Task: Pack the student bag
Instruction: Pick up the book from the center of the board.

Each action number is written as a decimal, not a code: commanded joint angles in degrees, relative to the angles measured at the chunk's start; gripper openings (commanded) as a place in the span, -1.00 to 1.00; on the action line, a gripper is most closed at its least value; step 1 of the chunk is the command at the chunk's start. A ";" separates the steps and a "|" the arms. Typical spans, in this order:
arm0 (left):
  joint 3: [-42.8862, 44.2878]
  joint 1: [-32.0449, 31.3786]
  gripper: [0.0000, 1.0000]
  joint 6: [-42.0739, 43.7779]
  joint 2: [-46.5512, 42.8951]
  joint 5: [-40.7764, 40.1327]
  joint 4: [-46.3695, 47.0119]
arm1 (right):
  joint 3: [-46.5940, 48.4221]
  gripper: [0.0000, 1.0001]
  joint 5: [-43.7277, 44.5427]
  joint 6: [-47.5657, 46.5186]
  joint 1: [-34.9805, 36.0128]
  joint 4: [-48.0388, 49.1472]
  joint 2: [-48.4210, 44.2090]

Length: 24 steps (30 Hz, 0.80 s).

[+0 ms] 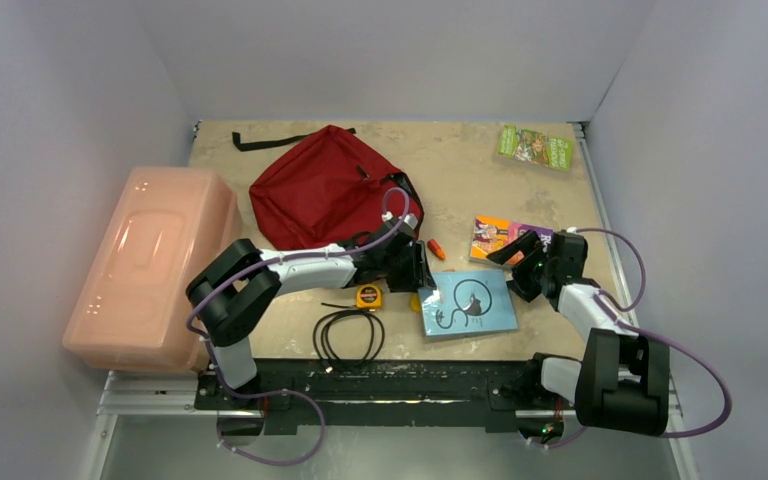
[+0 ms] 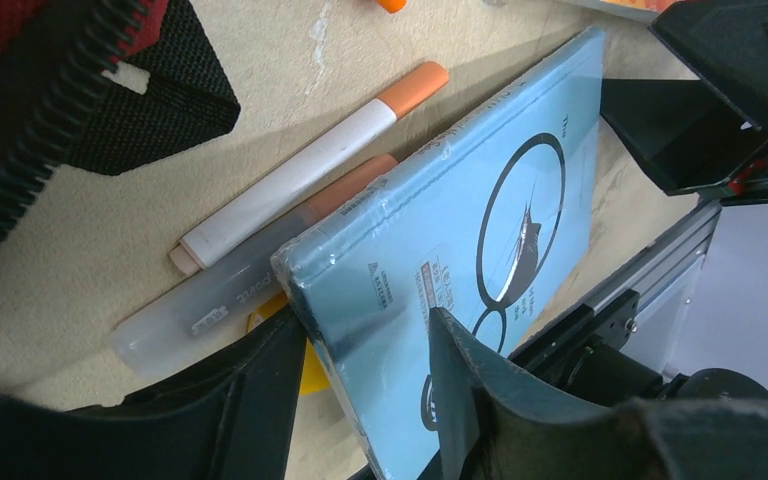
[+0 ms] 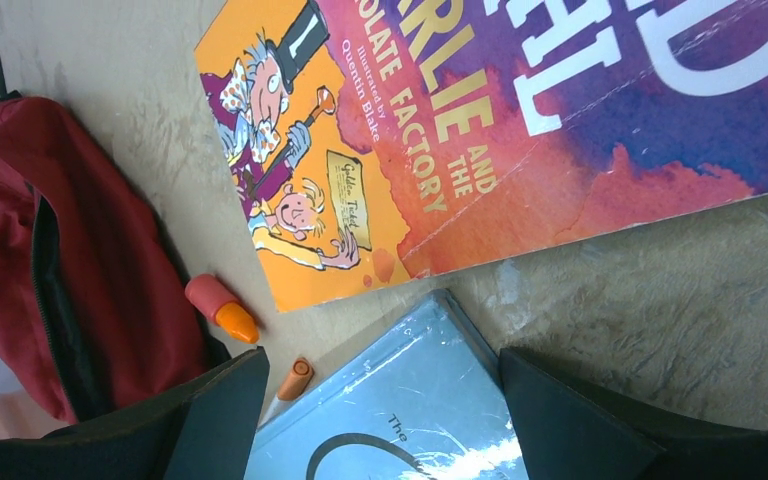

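At the left corner of the blue book (image 1: 470,303) the left gripper (image 2: 368,328) straddles the cover, fingers against it; whether it is clenched or merely flanking, I cannot tell; over the book's far right corner the right gripper (image 3: 382,358) hangs spread, grasping nothing; the student bag (image 1: 325,185) lies beyond the book's left side, near it. A corner pinch could let the glossy book pivot and slip, or drag the markers (image 2: 310,170) lying against its edge; a slack bag mouth might snag it.
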 commanded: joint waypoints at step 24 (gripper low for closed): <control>1.67 -0.70 -0.33 -11.24 -4.79 2.77 19.82 | -0.96 0.83 2.94 -3.60 0.41 -7.01 3.18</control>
